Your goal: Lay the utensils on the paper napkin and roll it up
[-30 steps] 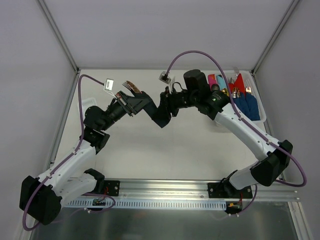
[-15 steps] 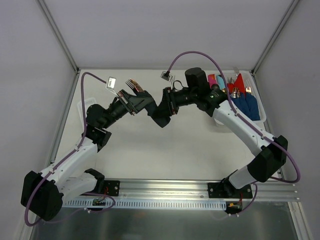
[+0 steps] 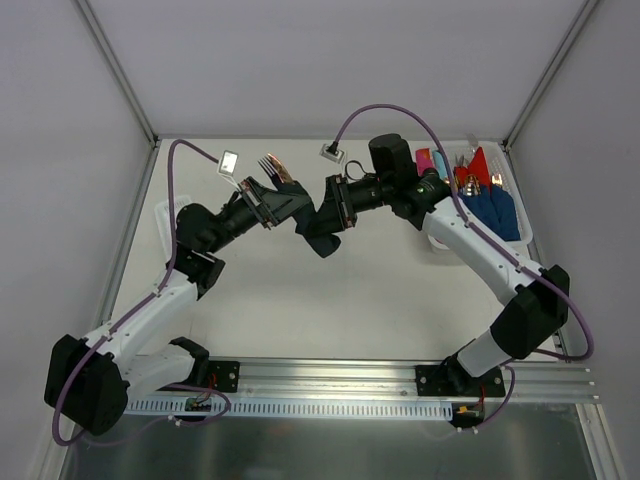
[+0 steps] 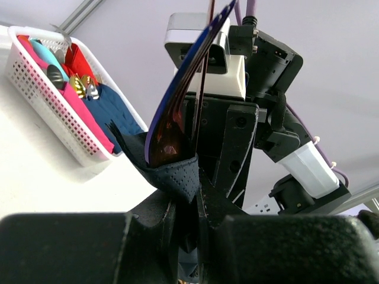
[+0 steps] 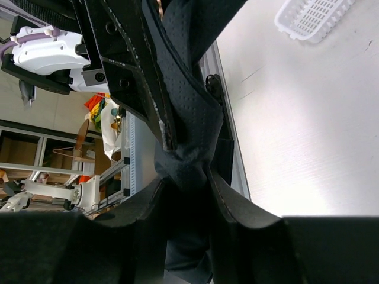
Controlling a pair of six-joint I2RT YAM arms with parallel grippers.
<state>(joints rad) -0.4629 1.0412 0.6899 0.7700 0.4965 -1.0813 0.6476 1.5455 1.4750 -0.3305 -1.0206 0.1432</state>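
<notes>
bright even light, soft shadows; near foregrounds blurred

White arms (image 3: 150, 315), black joints (image 3: 527, 322), purple cables (image 3: 380, 107).

The paper napkin (image 4: 173, 176) at the centre of my left wrist view is near-black navy, stippled with fine embossed dots. The utensils (image 4: 169, 127) rising from it gleam amber-brown with violet-blue edges. Upper left, my white lattice basket (image 4: 41, 112) holds red, pink and blue napkins (image 4: 115, 112). In the top view, my cable (image 3: 385, 105) is purple.
</notes>
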